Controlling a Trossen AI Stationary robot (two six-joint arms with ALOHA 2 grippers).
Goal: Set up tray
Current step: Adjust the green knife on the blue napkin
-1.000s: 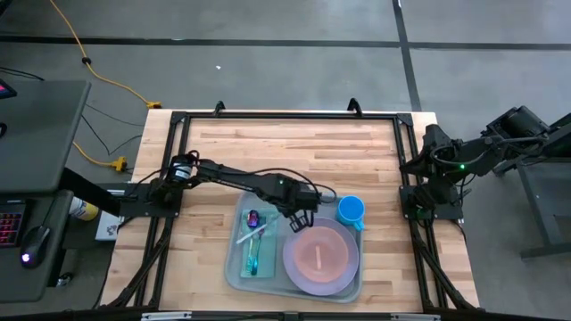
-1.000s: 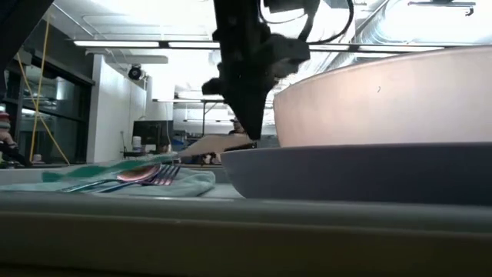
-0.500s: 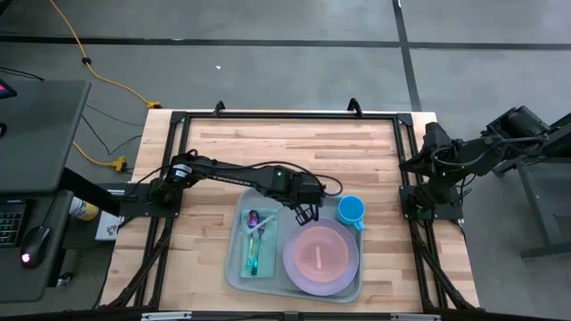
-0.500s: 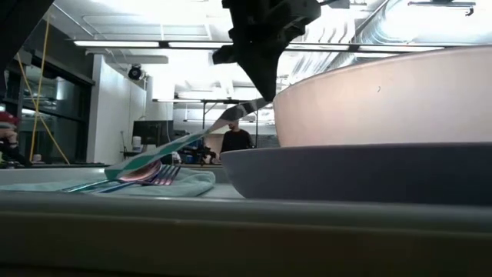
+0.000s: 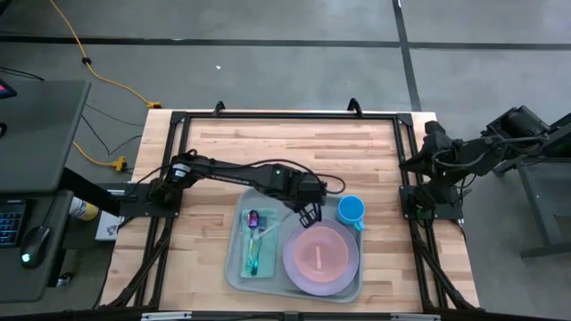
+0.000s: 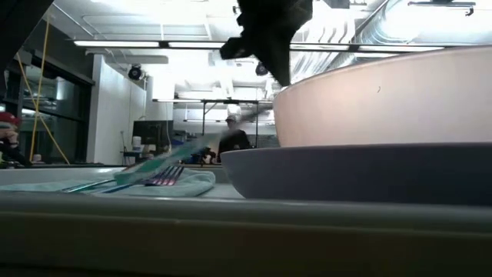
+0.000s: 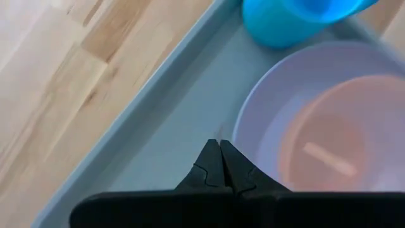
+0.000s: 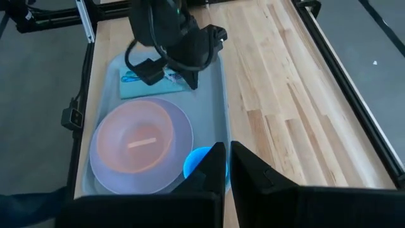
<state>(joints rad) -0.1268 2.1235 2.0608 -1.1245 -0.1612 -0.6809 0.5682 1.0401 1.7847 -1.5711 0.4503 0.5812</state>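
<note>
My left gripper (image 5: 310, 213) over the tray (image 5: 234, 267), plate (image 5: 350, 267) at 5 o'clock, cup (image 5: 351, 210) at 3, cutlery (image 5: 254, 239) at 8, bare table (image 5: 268, 143) at 12.

A light wooden table (image 5: 268, 147) with a black metal frame around its edge holds the things. A big pale grey-green plastic tray (image 5: 235, 267) with round corners lies flat on the wood. The tray sits right under the left pincer (image 5: 310, 217), whose tips are pressed together. The right pincer (image 5: 426, 135) waits far off, at the table's side edge.
</note>
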